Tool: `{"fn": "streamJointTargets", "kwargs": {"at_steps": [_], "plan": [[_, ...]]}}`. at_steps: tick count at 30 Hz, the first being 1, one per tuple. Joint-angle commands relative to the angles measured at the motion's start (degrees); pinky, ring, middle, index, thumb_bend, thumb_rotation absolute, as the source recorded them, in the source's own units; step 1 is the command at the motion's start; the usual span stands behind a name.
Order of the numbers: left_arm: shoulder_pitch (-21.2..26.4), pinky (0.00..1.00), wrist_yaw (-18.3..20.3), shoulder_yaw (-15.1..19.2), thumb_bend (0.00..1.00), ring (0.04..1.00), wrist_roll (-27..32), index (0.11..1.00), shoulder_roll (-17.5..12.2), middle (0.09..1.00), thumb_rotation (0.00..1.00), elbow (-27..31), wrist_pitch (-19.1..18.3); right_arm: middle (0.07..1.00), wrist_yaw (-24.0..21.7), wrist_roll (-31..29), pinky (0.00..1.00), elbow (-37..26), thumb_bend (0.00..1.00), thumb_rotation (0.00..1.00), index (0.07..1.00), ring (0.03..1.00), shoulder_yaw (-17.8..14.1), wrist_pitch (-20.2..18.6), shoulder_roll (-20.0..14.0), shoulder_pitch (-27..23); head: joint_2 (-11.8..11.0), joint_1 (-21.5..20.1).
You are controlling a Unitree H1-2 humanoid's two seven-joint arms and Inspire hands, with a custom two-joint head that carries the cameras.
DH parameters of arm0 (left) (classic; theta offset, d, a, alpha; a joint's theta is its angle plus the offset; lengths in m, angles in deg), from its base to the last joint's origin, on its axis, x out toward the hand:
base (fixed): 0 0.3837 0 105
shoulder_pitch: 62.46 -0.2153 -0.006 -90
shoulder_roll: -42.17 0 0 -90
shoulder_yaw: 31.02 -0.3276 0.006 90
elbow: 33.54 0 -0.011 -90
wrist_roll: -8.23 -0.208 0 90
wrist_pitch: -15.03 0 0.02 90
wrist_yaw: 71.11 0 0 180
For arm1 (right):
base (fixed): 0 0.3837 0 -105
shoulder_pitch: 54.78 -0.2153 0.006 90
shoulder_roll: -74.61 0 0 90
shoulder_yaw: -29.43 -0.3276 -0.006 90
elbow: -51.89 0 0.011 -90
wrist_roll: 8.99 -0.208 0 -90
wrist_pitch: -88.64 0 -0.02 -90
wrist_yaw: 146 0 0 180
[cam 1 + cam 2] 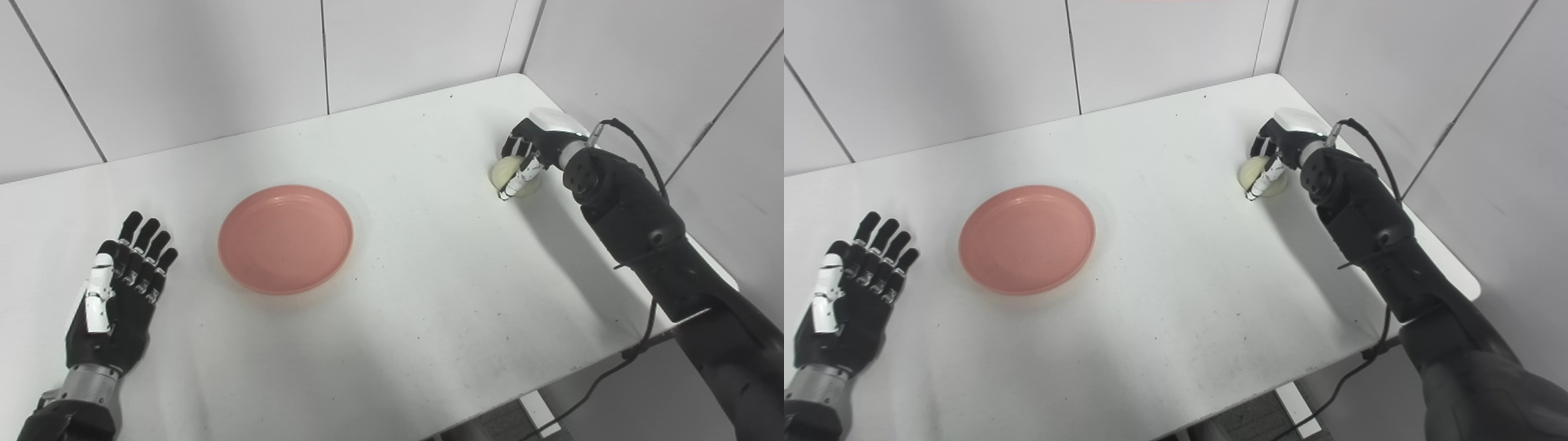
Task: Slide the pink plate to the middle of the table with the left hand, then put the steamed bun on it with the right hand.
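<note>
Pink plate [285,239]: lies empty near the middle of the white surface [429,294], apart from both hands; the slide step looks done. Left robot hand [116,294]: flat on the surface beside the plate, fingers spread, holding nothing. Steamed bun [509,172]: at the far right of the surface, well apart from the plate. Right robot hand [528,156]: fingers curled around the bun; whether it is lifted cannot be told. Remaining: carry and place.

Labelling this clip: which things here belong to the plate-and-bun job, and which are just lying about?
Job: pink plate; steamed bun; left hand, open and flat; right hand, closed around the bun.
Just there: white table; black cable on the right arm.
</note>
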Motion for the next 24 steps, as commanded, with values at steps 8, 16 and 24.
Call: {"fn": "streamJointTargets", "kwargs": {"at_steps": [8, 16, 24], "plan": [[-2.6, 1.0, -3.4, -1.8, 0.36, 1.0, -2.8, 1.0, 1.2, 0.993, 1.0, -0.9, -4.1, 0.466, -4.7, 2.1, 0.42, -15.7, 0.52, 0.0, 0.524, 0.476, -0.7, -4.2, -2.1, -2.9, -0.2, 4.7], [-3.1, 1.0, -5.6, -3.7, 0.36, 1.0, -4.9, 1.0, 3.1, 1.0, 1.0, 0.1, -4.0, 0.449, -8.5, 3.1, 0.4, -21.4, 0.52, 0.0, 0.542, 0.456, 2.2, -3.5, -0.3, -7.4, -0.1, 11.1], [-3.0, 1.0, -7.2, -4.7, 0.35, 1.0, -6.6, 1.0, 5.5, 1.0, 1.0, -0.8, -3.3, 0.447, -10.4, 1.8, 0.37, -21.9, 0.52, 0.0, 0.532, 0.445, 5.9, -1.6, 3.4, -13.1, 0.2, 17.7]]}}
